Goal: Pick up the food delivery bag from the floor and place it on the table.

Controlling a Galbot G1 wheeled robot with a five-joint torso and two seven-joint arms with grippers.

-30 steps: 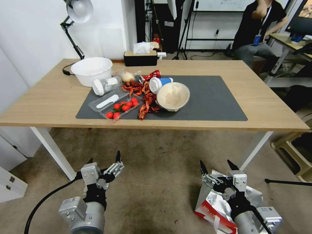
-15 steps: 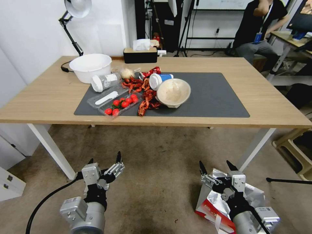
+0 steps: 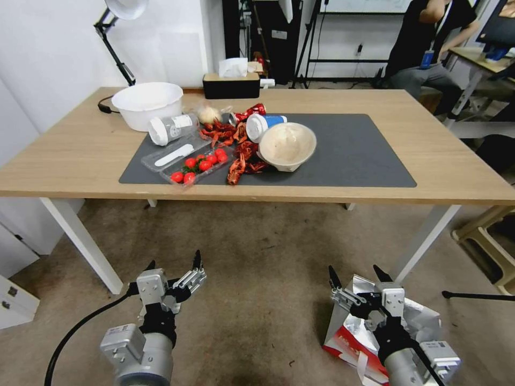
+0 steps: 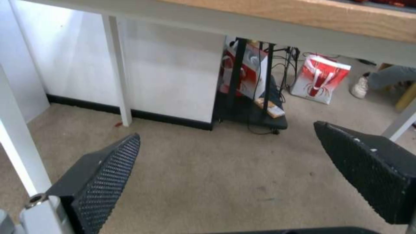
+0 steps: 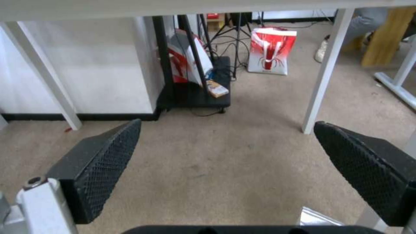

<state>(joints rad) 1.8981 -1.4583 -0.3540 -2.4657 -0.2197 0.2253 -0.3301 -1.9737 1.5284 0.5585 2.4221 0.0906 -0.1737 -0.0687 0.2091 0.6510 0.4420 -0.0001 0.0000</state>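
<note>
The food delivery bag (image 3: 347, 328) lies on the carpet at the lower right, its silver foil lining and red side showing; a foil corner (image 5: 318, 219) peeks into the right wrist view. My right gripper (image 3: 355, 272) hangs open just above the bag, with nothing between its fingers (image 5: 104, 162). My left gripper (image 3: 173, 261) is open over bare carpet at the lower left, its fingers (image 4: 106, 177) spread wide. The table (image 3: 445, 161), light wood on white legs with a dark grey mat (image 3: 365, 155), stands ahead of both arms.
A white bowl (image 3: 147, 104), a paper bowl (image 3: 287, 145), cups, tomatoes and red scraps clutter the mat's left half. White table legs (image 3: 80, 244) (image 3: 424, 244) flank the floor ahead. A wooden stool (image 3: 485, 236) stands at the right. Another red-and-white bag (image 5: 271, 50) sits beyond the table.
The whole head picture has shifted: the table sits a little higher and more floor shows beneath it, so the camera moved. Both grippers stay open in the same pose.
</note>
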